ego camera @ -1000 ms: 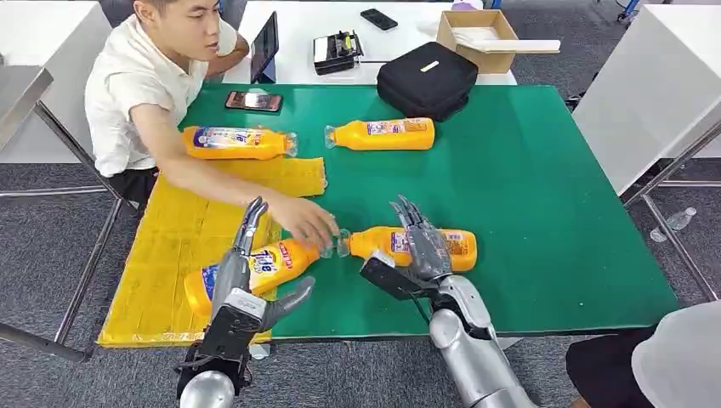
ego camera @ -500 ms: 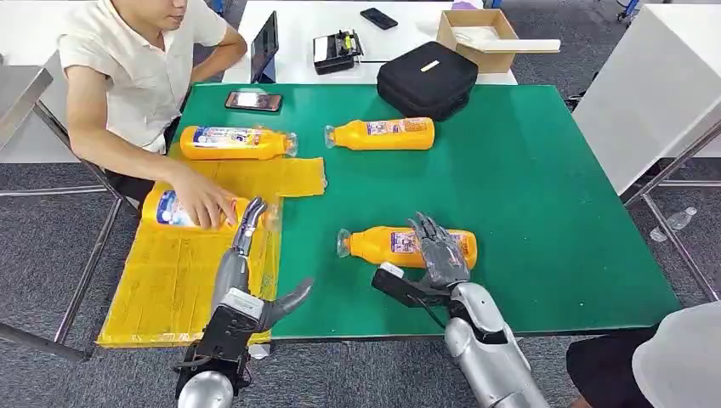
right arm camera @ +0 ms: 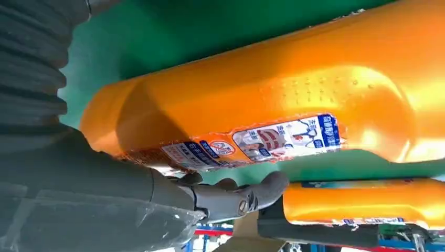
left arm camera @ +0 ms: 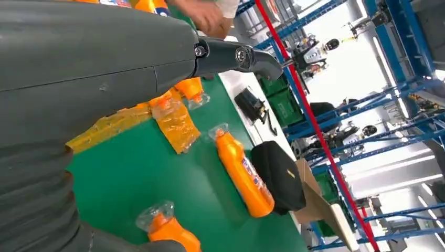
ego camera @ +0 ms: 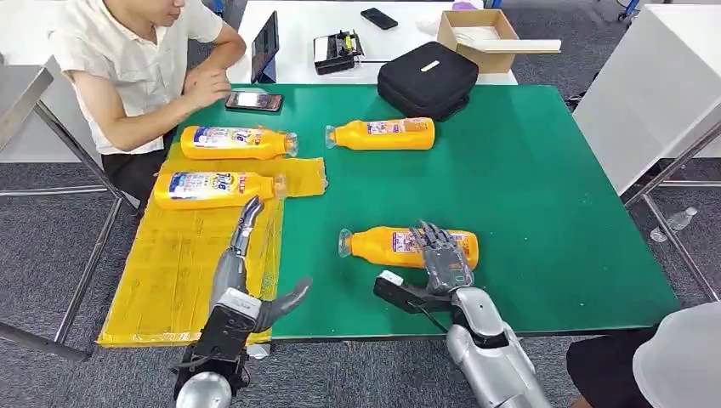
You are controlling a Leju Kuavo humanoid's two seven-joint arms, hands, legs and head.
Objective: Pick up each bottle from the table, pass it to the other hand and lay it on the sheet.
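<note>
The near orange bottle (ego camera: 387,245) (right arm camera: 252,100) lies on its side on the green table (ego camera: 527,195), cap to the left. My right hand (ego camera: 442,255) rests its fingers over the bottle's base end, while its thumb (right arm camera: 236,197) stays apart on the near side. My left hand (ego camera: 246,259) (left arm camera: 105,79) hovers open and empty over the right edge of the yellow sheet (ego camera: 170,272). Two more bottles (ego camera: 234,142) (ego camera: 217,189) lie at the sheet's far end. Another bottle (ego camera: 383,133) (left arm camera: 244,176) lies on the green farther back.
A person sits at the table's far left corner, one hand by a phone (ego camera: 253,101). A black bag (ego camera: 427,78) sits at the back edge, with a cardboard box (ego camera: 480,34) and a tablet (ego camera: 265,47) on the white table behind.
The person took the bottle from near my left hand, laid it on the sheet's far part, and drew the arm back to the phone. My right hand moved lower over the near bottle.
</note>
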